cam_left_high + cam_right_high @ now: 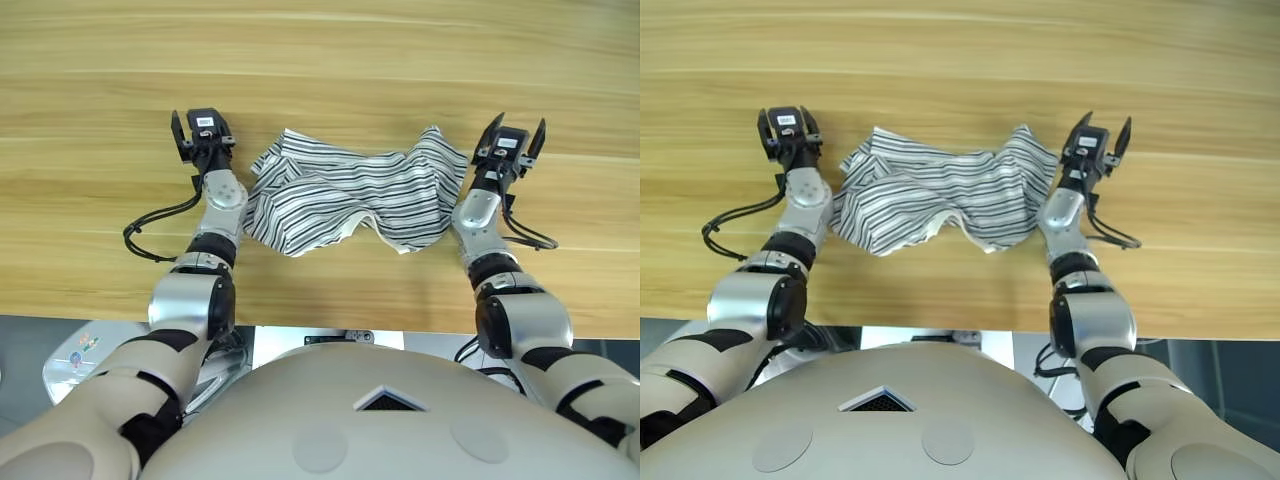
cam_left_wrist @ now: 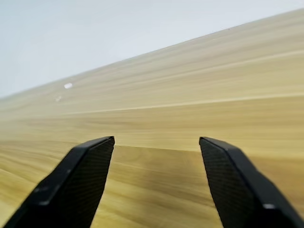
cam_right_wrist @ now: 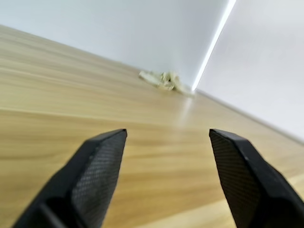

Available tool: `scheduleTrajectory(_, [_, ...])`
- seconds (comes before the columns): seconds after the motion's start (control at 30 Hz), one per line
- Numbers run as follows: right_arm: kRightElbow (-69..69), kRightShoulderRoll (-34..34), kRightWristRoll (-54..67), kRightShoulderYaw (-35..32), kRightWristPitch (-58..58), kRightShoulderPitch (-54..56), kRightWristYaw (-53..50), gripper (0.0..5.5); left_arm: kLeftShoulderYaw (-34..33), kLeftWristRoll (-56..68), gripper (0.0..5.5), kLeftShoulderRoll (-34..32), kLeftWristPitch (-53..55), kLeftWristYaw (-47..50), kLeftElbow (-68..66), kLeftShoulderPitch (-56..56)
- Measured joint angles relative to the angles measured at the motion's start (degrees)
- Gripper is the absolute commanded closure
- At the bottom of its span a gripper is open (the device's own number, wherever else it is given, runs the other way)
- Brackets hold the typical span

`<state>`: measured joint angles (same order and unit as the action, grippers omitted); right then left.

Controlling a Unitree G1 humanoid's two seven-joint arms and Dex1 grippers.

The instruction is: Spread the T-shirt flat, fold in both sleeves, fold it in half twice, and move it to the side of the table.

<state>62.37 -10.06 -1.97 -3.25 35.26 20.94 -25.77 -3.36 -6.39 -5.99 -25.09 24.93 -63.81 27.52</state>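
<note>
Flanking crumpled striped T-shirt [image 1: 345,195] at frame centre, we hold left gripper [image 1: 200,127] and right gripper [image 1: 518,127], jaws apart, empty; spreading, sleeve folds, both halvings, move aside all remain.

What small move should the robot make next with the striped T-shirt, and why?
Probably bring the left gripper and right gripper inward onto the outer edges of the T-shirt to grasp them. The T-shirt lies crumpled on the table between them, and both are open and empty just beside it, so spreading it flat likely comes first.
</note>
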Motion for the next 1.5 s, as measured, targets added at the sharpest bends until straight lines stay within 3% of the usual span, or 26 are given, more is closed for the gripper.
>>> scheduleTrajectory(0.17, [-23.09, 7.4, 24.61, -4.21, -10.07, -6.19, 27.31, 2.28, 0.6, 9.1, 2.16, 6.02, 3.23, -12.18, 21.35, -6.78])
scheduleTrajectory(0.37, [-55.84, 3.25, 20.63, -0.55, -19.15, -19.01, 30.89, 2.28, 2.41, 15.76, 2.16, 1.84, 21.9, -23.46, 58.29, -20.34])
scheduleTrajectory(0.47, [-66.63, 0.46, 15.94, -0.33, -21.26, -24.04, 30.91, 2.28, 1.36, 16.78, 2.16, -2.09, 24.9, -27.1, 69.09, -24.87])
scheduleTrajectory(0.6, [-75.63, -5.87, 6.27, -0.56, -22.81, -32.27, 32.92, 2.28, 0.69, 6.53, 2.16, -11.36, 13.3, -31.81, 75.63, -30.72])
scheduleTrajectory(0.7, [-79.16, -10.66, 3.15, 0.25, -23.97, -39.57, 38.24, 2.28, 4.56, -0.29, 2.16, -20.01, 1.84, -39.68, 75.91, -39.75])
scheduleTrajectory(0.83, [-83.06, -15.74, 6.9, 3.47, -24.02, -46.55, 49.26, 2.28, 13.16, 3.98, 2.16, -27.59, -7.05, -52.93, 76.74, -51.51])
scheduleTrajectory(1.0, [-85.01, -20.93, 9.85, 4.06, -18.78, -49.42, 59.44, 2.28, 21.15, 13.16, 2.16, -30.7, -9.78, -62.8, 80.71, -56.93])
scheduleTrajectory(1.17, [-86.23, -25.55, 8.82, 7.33, -13.47, -52.64, 67.03, 2.28, 24.67, 8.11, 2.16, -28.57, -7.83, -63.15, 79.39, -55.41])
scheduleTrajectory(1.33, [-77.9, -28.86, 4.04, 9.61, -11.52, -53.53, 69.74, 2.28, 23.45, -15.91, 2.16, -21.48, 1.14, -48.1, 71.48, -47.42])
scheduleTrajectory(1.5, [-75.61, -30.12, 3.09, 9.26, -9.81, -53.73, 69.85, 2.28, 25.79, -30.25, 2.16, -20.43, 2.81, -39.22, 69.4, -43.95])
